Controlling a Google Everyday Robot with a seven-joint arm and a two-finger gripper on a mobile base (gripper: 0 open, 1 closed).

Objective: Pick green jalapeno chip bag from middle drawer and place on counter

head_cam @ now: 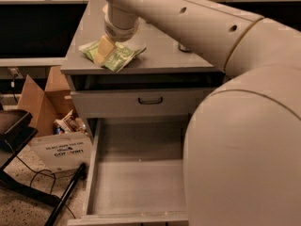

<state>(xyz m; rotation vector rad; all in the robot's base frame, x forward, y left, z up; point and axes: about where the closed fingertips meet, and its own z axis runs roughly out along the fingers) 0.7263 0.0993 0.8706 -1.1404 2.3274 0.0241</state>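
Observation:
The green jalapeno chip bag (117,56) lies flat on the counter (164,55), near its front left corner. My gripper (105,50) is over the middle of the bag and hovers above it without touching, at the end of my white arm (188,18), which reaches in from the right. The middle drawer (97,168) is pulled open below, and its grey floor is bare. My arm's large white body hides the drawer's right side.
A closed drawer front with a black handle (150,100) sits just under the counter. A small dark object (184,47) stands on the counter behind my arm. A cardboard box (40,98), a white sign (63,152) and a black stand (14,131) are on the floor to the left.

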